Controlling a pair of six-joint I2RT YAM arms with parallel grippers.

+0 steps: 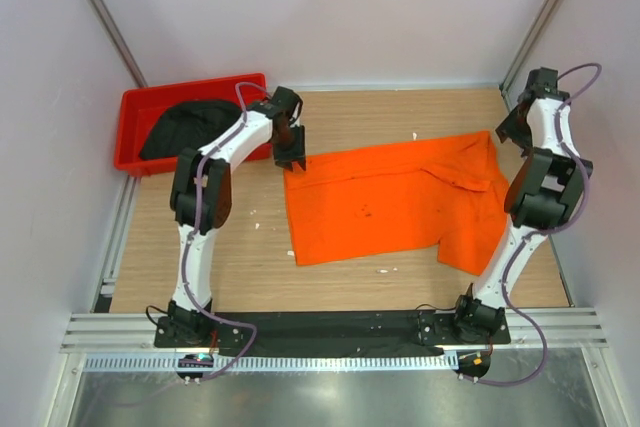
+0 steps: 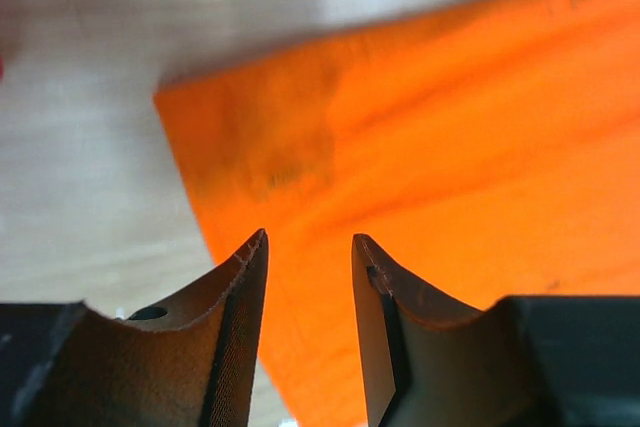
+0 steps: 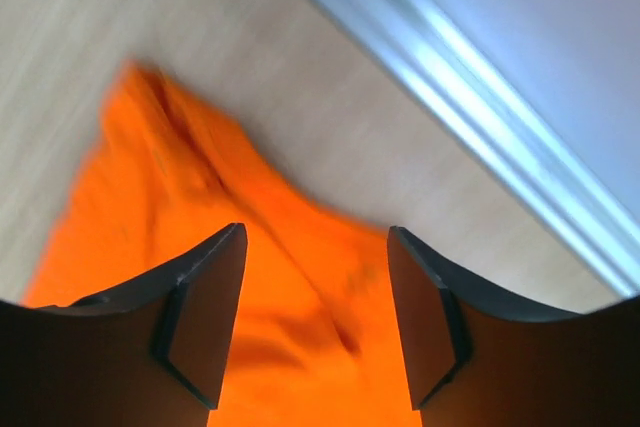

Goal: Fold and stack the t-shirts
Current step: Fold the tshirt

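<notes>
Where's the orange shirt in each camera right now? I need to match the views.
Top: orange shirt spread flat, centre-right of the table.
Left wrist: shirt fills centre and right, its corner upper left.
Right wrist: shirt bunched, left to lower centre.
Shared landmark: bare wood table bordering the shirt in all three.

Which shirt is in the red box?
The black t-shirt, bunched in the red bin. The orange t-shirt lies spread on the wooden table.

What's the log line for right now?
orange t-shirt: laid out on table | black t-shirt: in red bin | left gripper: open | right gripper: open
</notes>
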